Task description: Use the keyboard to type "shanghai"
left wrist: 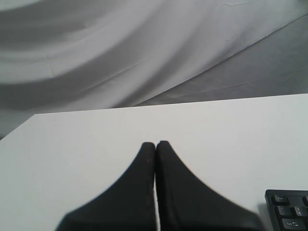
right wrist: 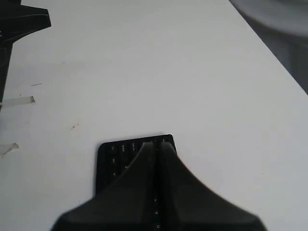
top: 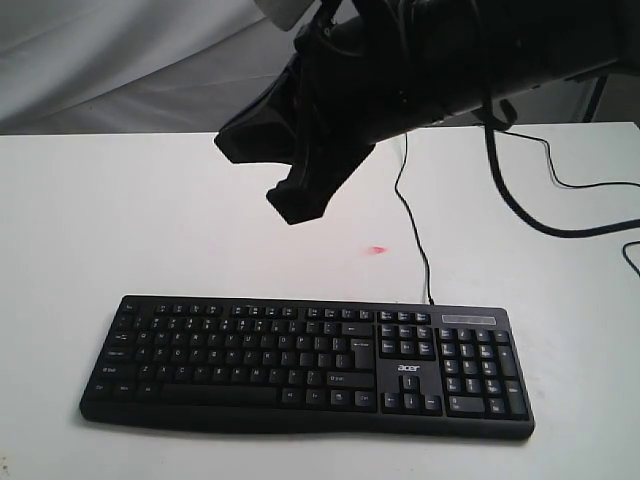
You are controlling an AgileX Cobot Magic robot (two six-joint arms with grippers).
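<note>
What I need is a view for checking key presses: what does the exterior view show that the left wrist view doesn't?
Only exterior: the whole keyboard, its cable, a red spot on the table. Only left wrist: the left claw, shut, over the table. Both: the white table, the grey cloth behind, and one keyboard corner.

Matte black left tool and right tool, each two wedge-shaped tapering fingers; bulky black arm, upper right, trailing black cables.
</note>
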